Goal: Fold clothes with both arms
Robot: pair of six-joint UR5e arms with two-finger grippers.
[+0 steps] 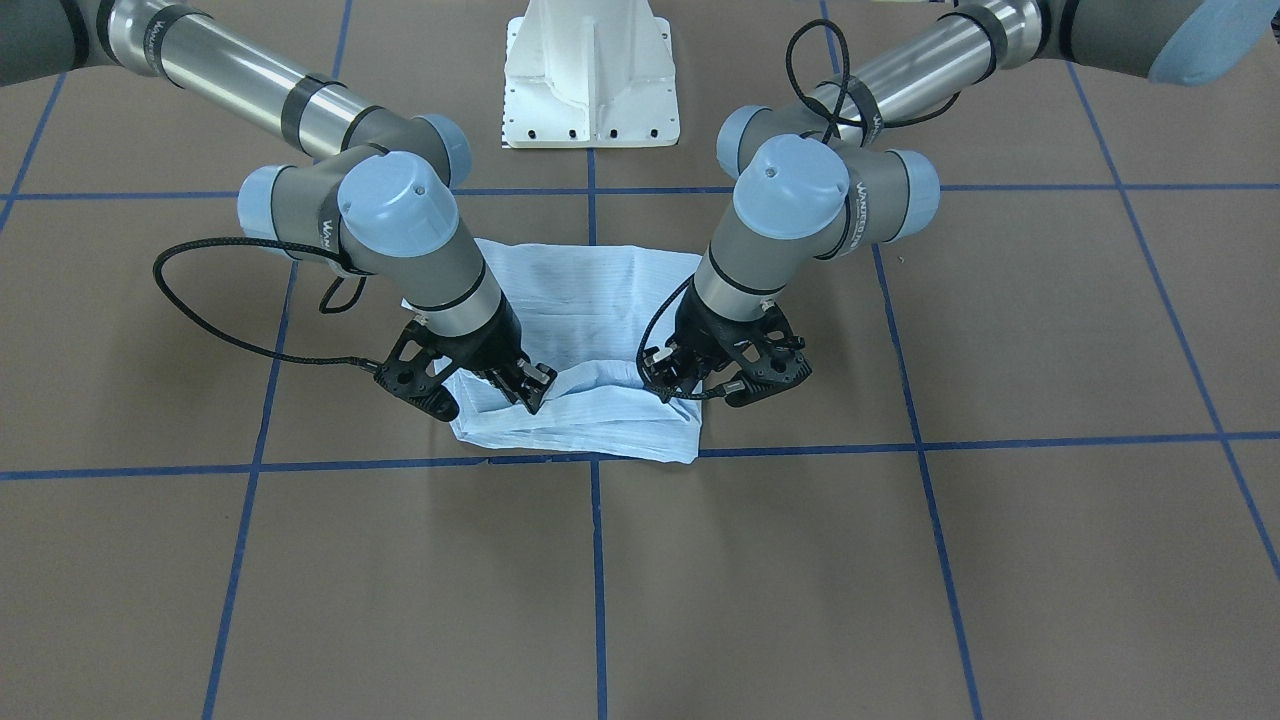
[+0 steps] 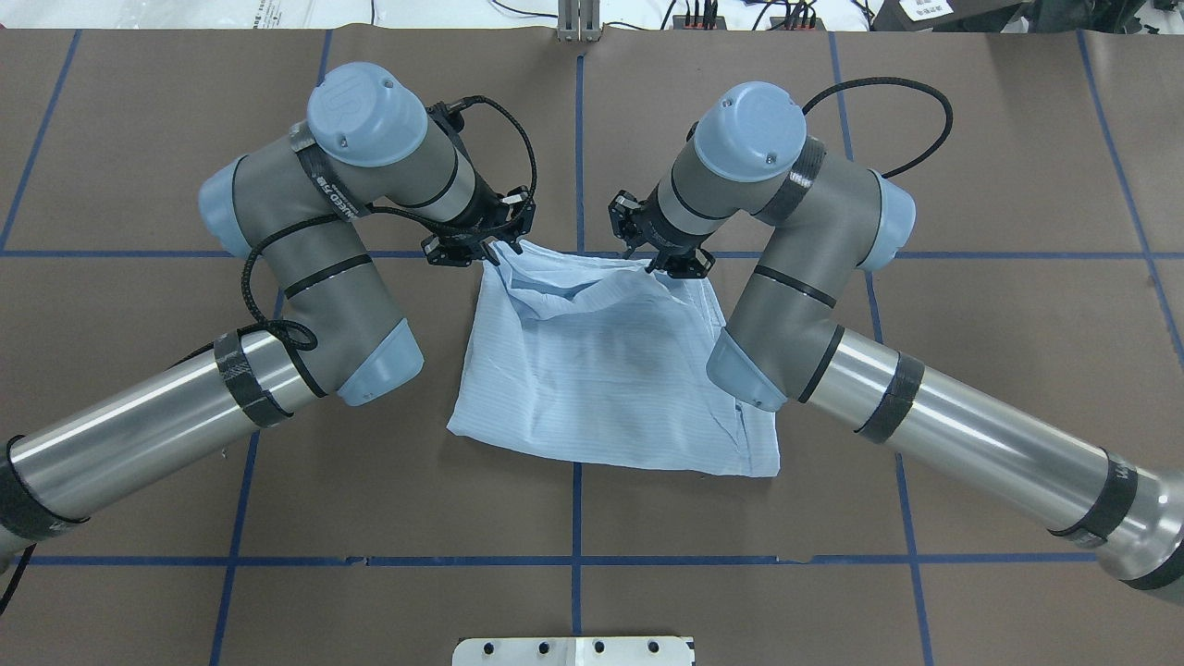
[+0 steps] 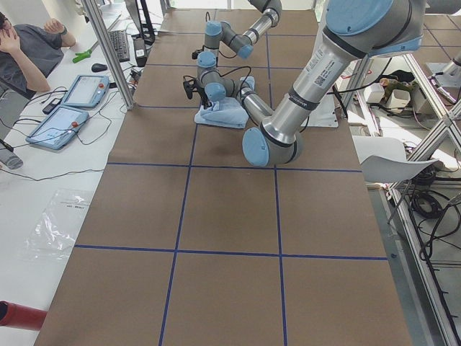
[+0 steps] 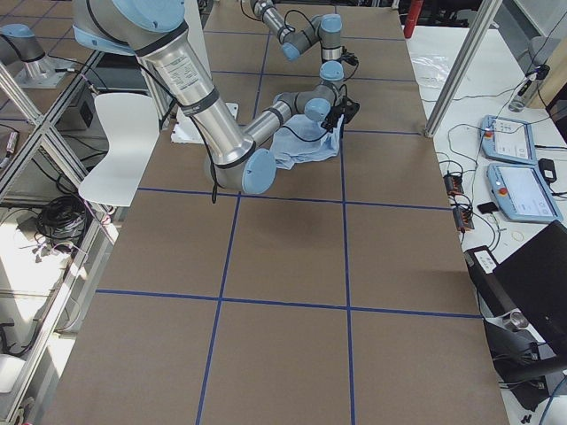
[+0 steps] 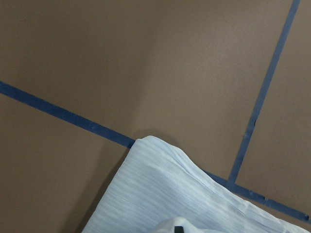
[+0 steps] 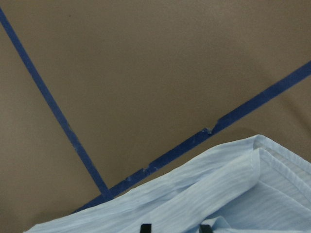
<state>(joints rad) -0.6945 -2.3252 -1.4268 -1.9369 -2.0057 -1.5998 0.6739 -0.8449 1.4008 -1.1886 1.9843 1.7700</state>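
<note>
I see a brown table (image 2: 1017,139) crossed by blue tape lines (image 2: 575,518). On one side a white chair (image 4: 115,133) stands near floor cables (image 4: 53,217); on the other, a white bench (image 3: 43,187) carries two control tablets (image 3: 57,124), with a person (image 3: 29,50) seated at its end. Lighting is even.

Left gripper (image 2: 479,248) and right gripper (image 2: 668,263) pinch far corners of the shirt (image 2: 601,379).

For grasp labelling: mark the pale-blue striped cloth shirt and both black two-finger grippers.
Pale-blue striped cloth shirt (image 2: 601,388): overhead view, flat middle of fabric.
Left black two-finger gripper (image 2: 487,252): overhead view, between fingertips at shirt's far edge.
Right black two-finger gripper (image 2: 662,265): overhead view, between fingertips at shirt's far edge.
</note>
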